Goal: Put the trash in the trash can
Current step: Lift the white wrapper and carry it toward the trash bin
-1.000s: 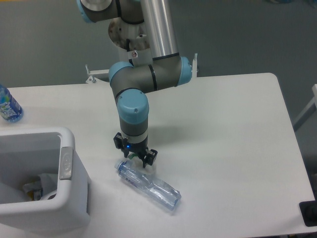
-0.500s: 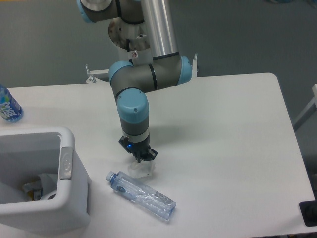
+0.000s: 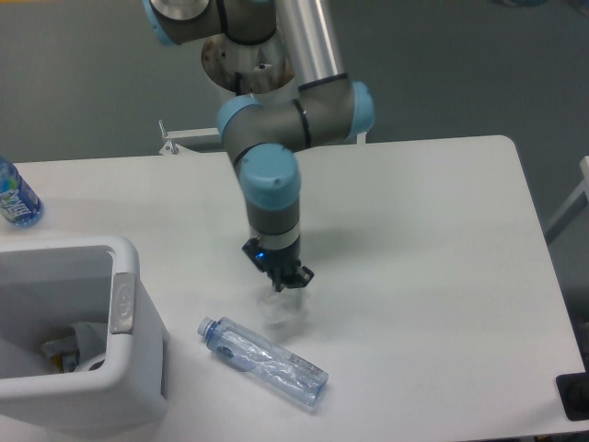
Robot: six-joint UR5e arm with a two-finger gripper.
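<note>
nearest, the crushed bottle [image 3: 262, 362] lies flat just right of the bin [image 3: 124, 304], a little left of and nearer than where it sat earlier. the gripper [image 3: 286, 282] has slid right, away from the bin, fingers pinched nearly together over a pale blur, maybe the paper scrap, can't tell if it's held. forearm vertical, wrist pointing straight down. behind the bin at the left edge, the labelled bottle [image 3: 16, 197].

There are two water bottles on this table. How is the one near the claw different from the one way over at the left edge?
The crushed bottle lies flat on its side in front of the claw, crumpled and see-through with a pale blue cap. The bottle at the left edge is cut off by the frame, looks undented and carries a bright blue label. Both are plastic and rest on the white table.
</note>
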